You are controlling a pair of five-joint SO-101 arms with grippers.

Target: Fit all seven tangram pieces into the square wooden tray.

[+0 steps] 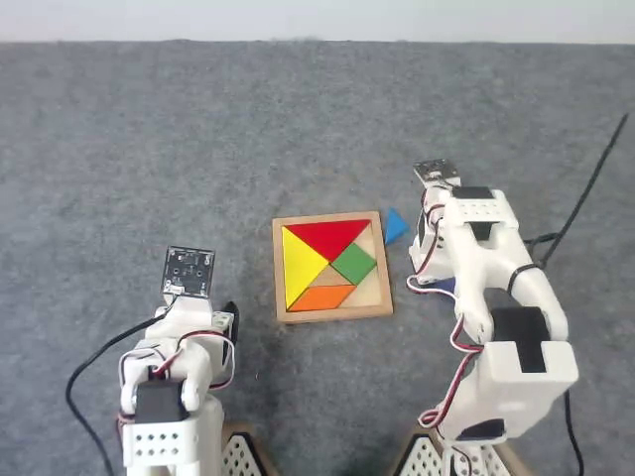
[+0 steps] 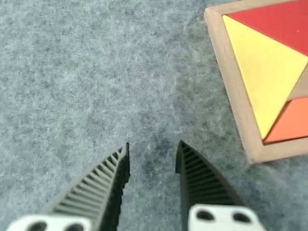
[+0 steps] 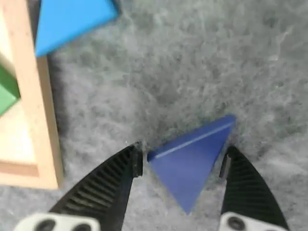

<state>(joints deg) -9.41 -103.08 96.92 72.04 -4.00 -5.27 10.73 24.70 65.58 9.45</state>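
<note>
The square wooden tray lies in the middle of the grey mat and holds a red triangle, a yellow triangle, a green square and an orange piece. A light blue piece rests against the tray's right rim, also seen as the light blue piece. A dark blue triangle lies flat on the mat between the fingers of my open right gripper, just right of the tray. My left gripper is open over bare mat, left of the tray's corner.
Grey felt mat covers the table. The right arm stands close to the tray's right side, the left arm at the front left. A black cable runs along the right.
</note>
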